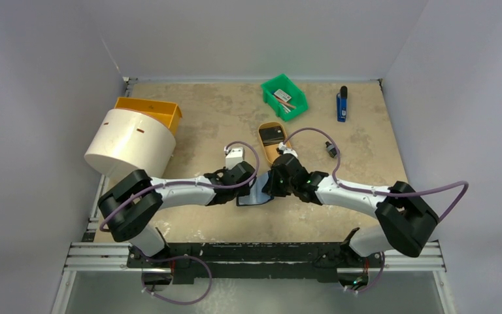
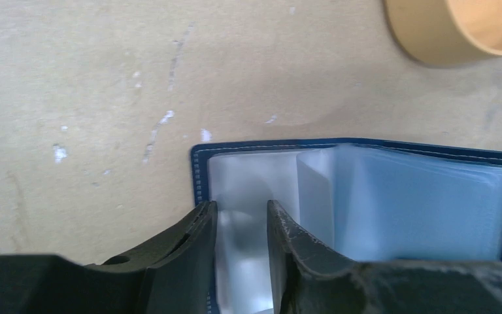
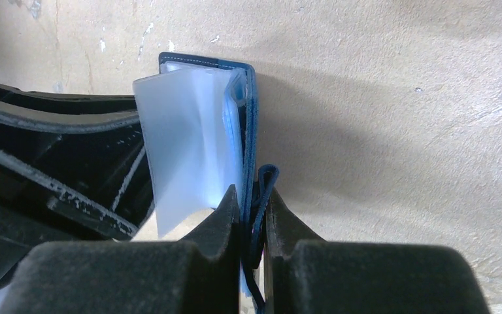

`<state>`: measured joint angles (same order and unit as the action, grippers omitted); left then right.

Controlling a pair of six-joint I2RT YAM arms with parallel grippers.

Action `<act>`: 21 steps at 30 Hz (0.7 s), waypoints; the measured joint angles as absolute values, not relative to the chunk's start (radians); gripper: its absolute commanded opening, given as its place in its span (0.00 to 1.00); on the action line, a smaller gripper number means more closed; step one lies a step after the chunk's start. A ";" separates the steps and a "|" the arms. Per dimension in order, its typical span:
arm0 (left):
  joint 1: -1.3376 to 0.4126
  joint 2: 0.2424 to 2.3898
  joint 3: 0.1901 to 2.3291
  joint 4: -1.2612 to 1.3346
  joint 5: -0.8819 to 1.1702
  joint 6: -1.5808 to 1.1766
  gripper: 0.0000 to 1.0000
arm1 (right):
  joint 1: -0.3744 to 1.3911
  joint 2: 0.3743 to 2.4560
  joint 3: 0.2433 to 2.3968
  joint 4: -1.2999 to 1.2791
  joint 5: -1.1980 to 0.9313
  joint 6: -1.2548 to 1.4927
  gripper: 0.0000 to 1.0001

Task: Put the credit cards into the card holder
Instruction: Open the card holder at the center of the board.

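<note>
The navy card holder (image 1: 253, 197) lies open on the table between my two arms. Its pale blue plastic sleeves (image 2: 418, 209) face up, and one sleeve (image 3: 189, 144) stands raised. My right gripper (image 3: 251, 193) is shut on the holder's navy cover and its snap tab at the right edge. My left gripper (image 2: 242, 209) hovers over the holder's left panel with its jaws apart; only pale sleeve shows between them. I cannot make out any credit cards at the jaws or in the sleeves.
Just behind the grippers a tan oval tray (image 1: 271, 154) holds a black rectangular block (image 1: 273, 135); its rim shows in the left wrist view (image 2: 431, 39). A green bin (image 1: 284, 97) and a blue-black object (image 1: 342, 104) sit at the back. A white cylinder (image 1: 131, 144) and an orange bin (image 1: 150, 110) stand at left.
</note>
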<state>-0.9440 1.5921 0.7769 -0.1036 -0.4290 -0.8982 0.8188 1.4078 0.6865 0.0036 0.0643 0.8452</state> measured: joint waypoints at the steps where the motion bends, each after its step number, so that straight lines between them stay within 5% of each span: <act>1: -0.944 1.589 0.774 -0.117 -0.443 -0.899 0.31 | 0.819 1.406 0.686 0.000 0.065 0.848 0.00; 13: -0.944 1.291 0.629 -0.175 -0.496 -0.897 0.43 | 0.819 1.400 0.686 -0.033 0.066 0.857 0.00; 21: -0.943 1.202 0.667 -0.118 -0.424 -0.894 0.36 | 0.819 1.400 0.686 -0.048 0.067 0.857 0.00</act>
<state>-0.9428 1.2018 0.6674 -0.1184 -0.4240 -0.8936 0.8192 1.4002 0.6865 -0.0479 0.0673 0.8570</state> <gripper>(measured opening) 0.413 0.108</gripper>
